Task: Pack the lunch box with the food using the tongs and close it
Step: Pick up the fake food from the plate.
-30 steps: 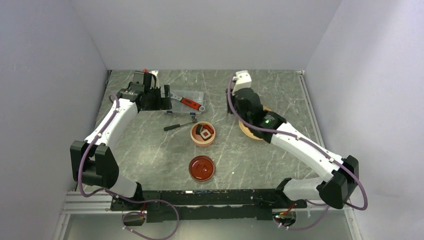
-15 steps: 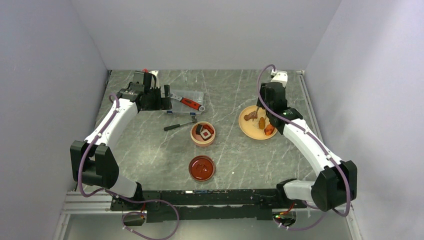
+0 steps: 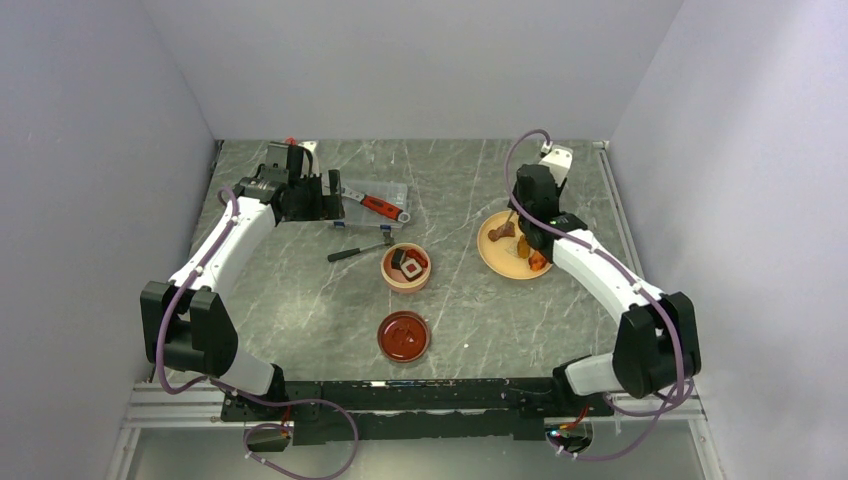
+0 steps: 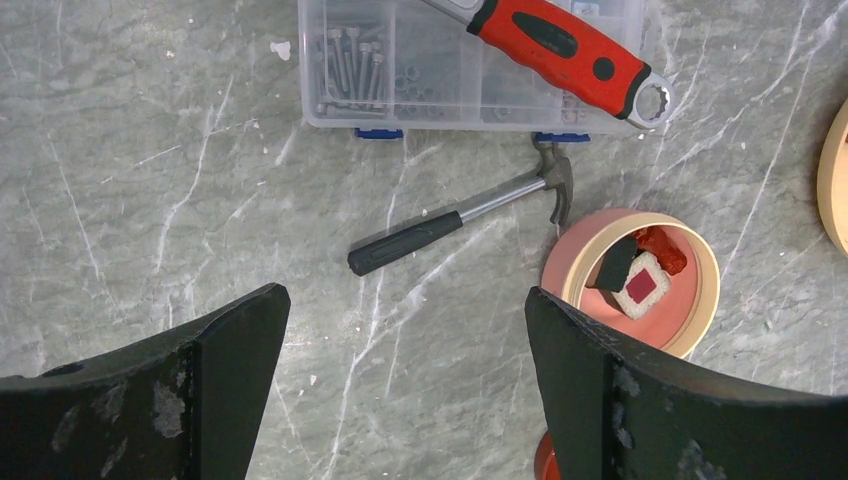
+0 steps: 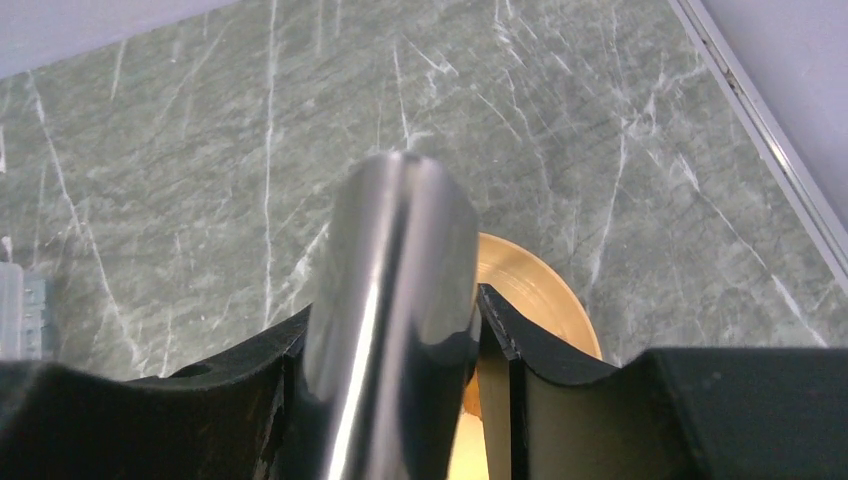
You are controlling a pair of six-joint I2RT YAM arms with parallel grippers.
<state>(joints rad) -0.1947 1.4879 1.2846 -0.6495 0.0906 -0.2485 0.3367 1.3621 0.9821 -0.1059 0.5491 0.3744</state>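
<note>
The lunch box stands open at mid-table, holding a black-and-white roll and a red piece of food. Its dark red lid lies apart, nearer the arm bases. More food, a brown piece and an orange-red piece, sits on the yellow plate. My right gripper hangs over that plate, shut on the grey metal tongs. My left gripper stands wide open and holds nothing, above bare table left of the lunch box.
A black-handled hammer lies just left of the lunch box. Behind it stands a clear screw case with a red-handled wrench on top. Grey walls close the table at the back and both sides.
My right arm has swung right and down, with the tongs in its grip, uncovering the plate and its food. The left arm has not moved.
</note>
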